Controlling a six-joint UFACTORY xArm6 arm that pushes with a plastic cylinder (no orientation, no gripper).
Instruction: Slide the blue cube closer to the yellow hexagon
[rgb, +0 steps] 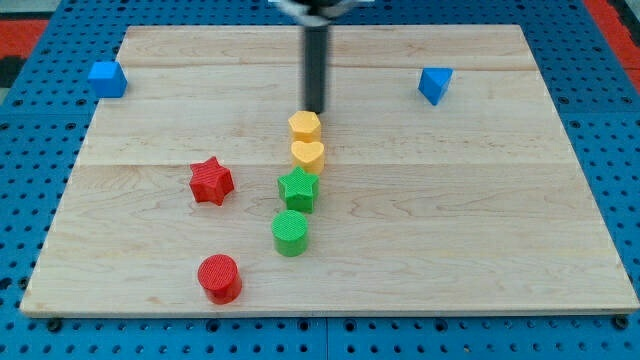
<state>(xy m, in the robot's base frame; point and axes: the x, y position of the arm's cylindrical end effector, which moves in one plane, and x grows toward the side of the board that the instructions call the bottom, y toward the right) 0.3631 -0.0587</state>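
The blue cube (107, 78) sits at the view's top left, at the board's left edge. The yellow hexagon (305, 125) stands near the board's middle, towards the top. My tip (315, 109) is just above the hexagon, at its upper right edge, close to it or touching; I cannot tell which. The tip is far to the right of the blue cube. The dark rod rises from the tip to the view's top.
A yellow heart (308, 154) sits just below the hexagon, then a green star (298, 188) and a green cylinder (290, 232). A red star (211, 181) is at left, a red cylinder (219, 277) at bottom left. A blue triangular block (434, 84) is at top right.
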